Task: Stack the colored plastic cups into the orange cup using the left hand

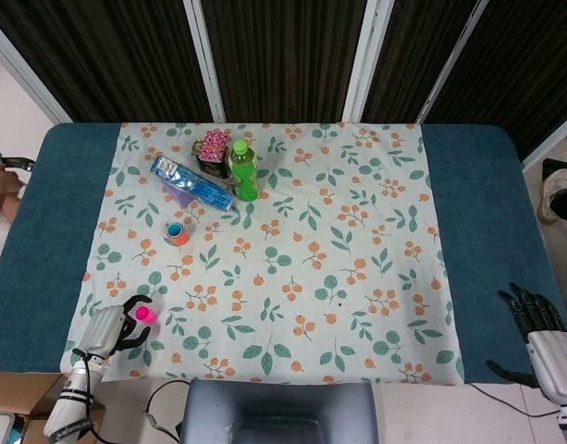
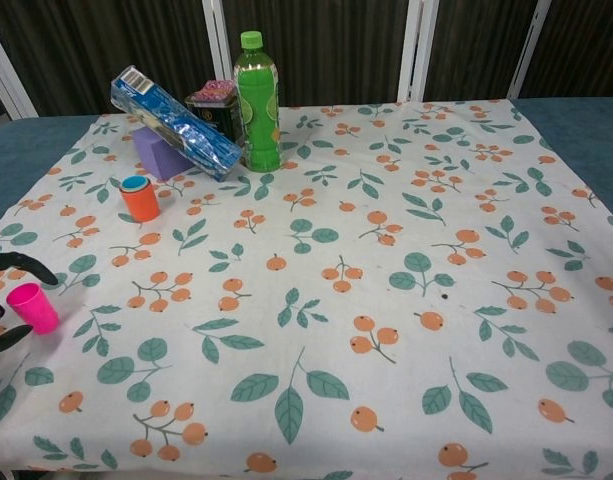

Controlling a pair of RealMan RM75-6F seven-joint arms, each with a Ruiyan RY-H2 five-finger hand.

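At the near left edge of the table (image 1: 29,231), the left robot hand (image 1: 117,326) has its dark fingers curved around a pink cup (image 2: 32,307); in the chest view only two fingertips reach in from the frame edge, one above the cup and one below it, and whether they actually touch the cup cannot be told, so the grip itself is uncertain. The cup stands upright on the floral cloth (image 1: 357,240), mouth up. At the near right, the right robot hand (image 1: 535,310) hovers over the bare blue part of the table, off the cloth, fingers straight and apart, holding nothing; its arm is cut off by the frame, and the chest view misses it altogether. Farther back on the left stands the orange cup (image 2: 140,198), upright, with a blue cup nested inside so that only a blue rim shows. Beyond it, a blue snack packet (image 2: 174,122) leans tilted across a purple block (image 2: 160,153), most of which it hides. Just beside these a green bottle (image 2: 257,100) stands upright, partly covering a dark box with a pink patterned top (image 1: 214,148) behind it.
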